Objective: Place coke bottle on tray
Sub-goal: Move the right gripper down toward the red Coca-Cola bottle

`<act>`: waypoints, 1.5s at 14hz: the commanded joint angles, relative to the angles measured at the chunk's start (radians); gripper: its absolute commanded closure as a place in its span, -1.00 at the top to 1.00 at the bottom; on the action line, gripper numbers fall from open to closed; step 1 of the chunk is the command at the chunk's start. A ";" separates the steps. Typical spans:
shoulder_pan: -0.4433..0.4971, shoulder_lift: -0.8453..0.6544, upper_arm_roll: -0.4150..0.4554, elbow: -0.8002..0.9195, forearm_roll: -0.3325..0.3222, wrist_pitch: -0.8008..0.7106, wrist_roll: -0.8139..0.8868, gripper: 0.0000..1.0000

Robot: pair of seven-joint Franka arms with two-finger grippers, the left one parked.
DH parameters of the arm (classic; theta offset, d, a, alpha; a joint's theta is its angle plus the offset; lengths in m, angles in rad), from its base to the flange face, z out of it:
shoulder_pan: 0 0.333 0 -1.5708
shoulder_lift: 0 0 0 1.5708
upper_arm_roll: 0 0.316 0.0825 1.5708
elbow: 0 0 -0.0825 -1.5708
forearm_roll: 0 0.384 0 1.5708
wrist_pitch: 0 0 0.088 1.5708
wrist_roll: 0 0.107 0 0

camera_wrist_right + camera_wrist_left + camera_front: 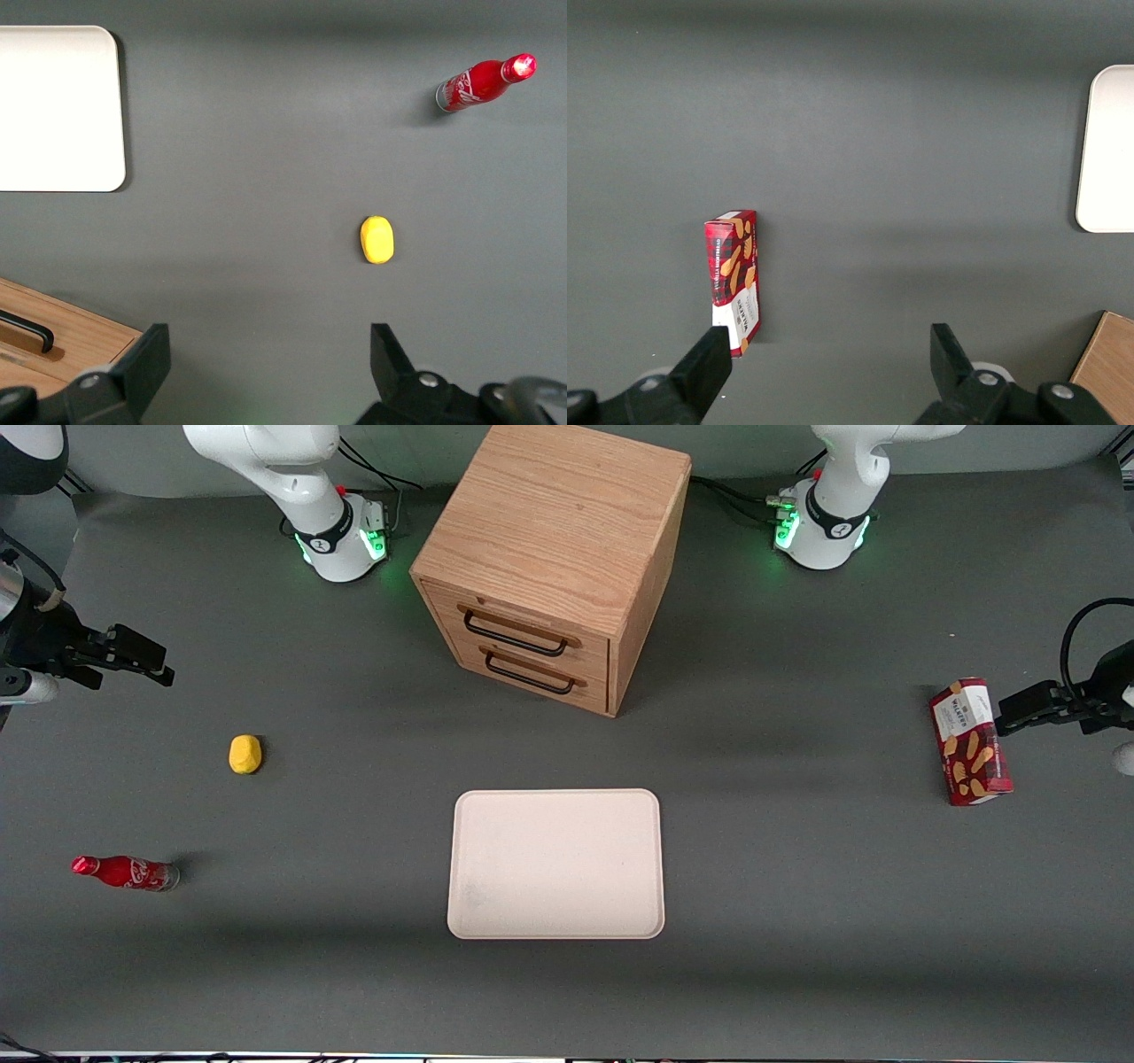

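Note:
The coke bottle (126, 872) is a slim red bottle with a white script logo. It lies on its side on the grey table at the working arm's end, near the front camera; it also shows in the right wrist view (483, 82). The cream-pink tray (556, 864) lies flat in the middle of the table, in front of the wooden drawer cabinet; one end shows in the right wrist view (58, 108). My right gripper (146, 661) hangs high at the working arm's end, farther from the camera than the bottle. It is open and empty (270, 359).
A yellow lemon-like object (245, 754) lies between the gripper and the bottle, also in the right wrist view (377, 239). A wooden cabinet (554, 558) with two drawers stands mid-table. A red cookie box (971, 742) stands toward the parked arm's end.

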 commanded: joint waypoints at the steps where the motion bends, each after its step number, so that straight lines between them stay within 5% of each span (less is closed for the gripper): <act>1: 0.004 0.012 0.005 0.026 -0.026 -0.018 0.028 1.00; 5: -0.005 0.034 -0.008 0.023 -0.030 -0.015 -0.004 1.00; 8: -0.018 0.142 -0.036 0.096 -0.110 -0.001 -0.169 1.00; 13: -0.025 0.408 -0.192 0.336 -0.099 0.037 -0.522 1.00; 17: -0.035 0.514 -0.266 0.358 -0.040 0.166 -0.675 1.00; 21: -0.068 0.684 -0.340 0.475 0.098 0.220 -0.821 1.00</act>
